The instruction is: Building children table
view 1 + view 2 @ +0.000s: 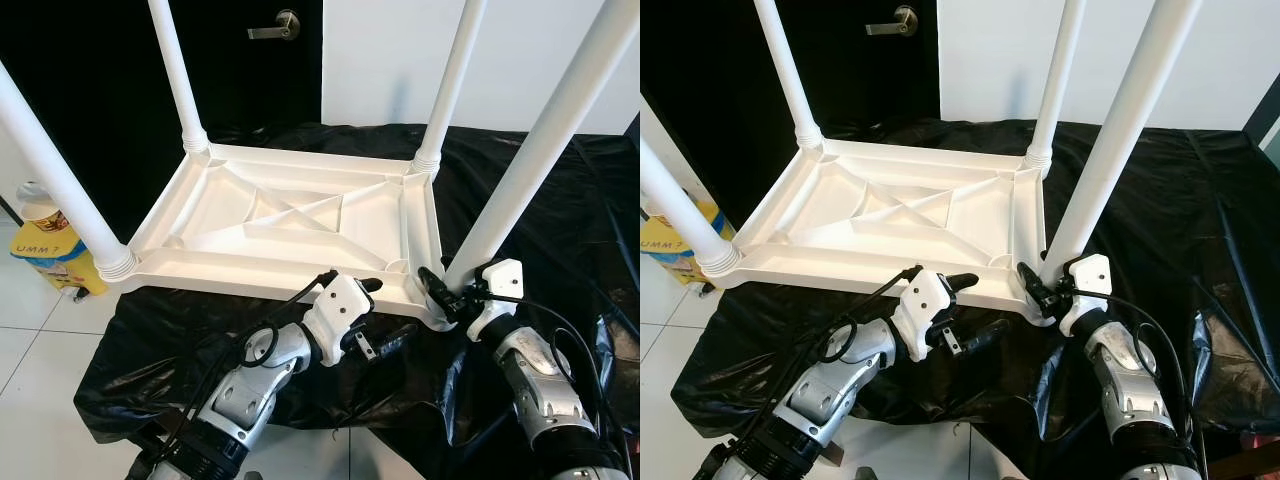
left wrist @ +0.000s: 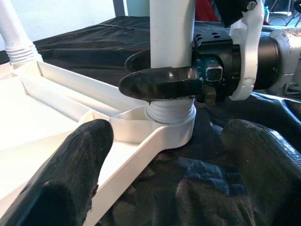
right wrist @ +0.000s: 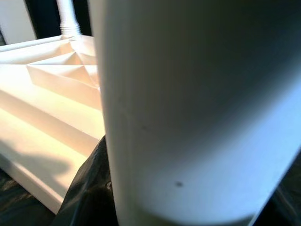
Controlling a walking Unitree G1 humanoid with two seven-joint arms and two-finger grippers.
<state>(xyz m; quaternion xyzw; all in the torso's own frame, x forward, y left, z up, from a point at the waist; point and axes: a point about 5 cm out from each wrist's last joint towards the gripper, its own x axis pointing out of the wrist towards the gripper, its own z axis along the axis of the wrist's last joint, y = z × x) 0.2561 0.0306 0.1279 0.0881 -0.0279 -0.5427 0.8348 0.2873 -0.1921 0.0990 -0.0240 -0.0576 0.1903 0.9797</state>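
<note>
— At five o'clock on the upturned table top (image 1: 290,225), what might fail?
— That leg (image 1: 530,160) could tilt or cross-thread if the right gripper (image 1: 440,290) twists it off-axis.
— And the claws?
— Right fingers are closed around the leg's base; left gripper (image 1: 385,315) is wide open at the near rim, holding nothing.

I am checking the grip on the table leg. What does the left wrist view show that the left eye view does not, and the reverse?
Left wrist view: from close by, the right claw shut around the near right leg just above its threaded collar, and the left claw's open fingers beside the tabletop's edge.

Left eye view: all four legs upright on the upturned tabletop, the dark door behind, and a yellow bag on the floor.

Both: the gripped leg, the tabletop and the black sheet.
</note>
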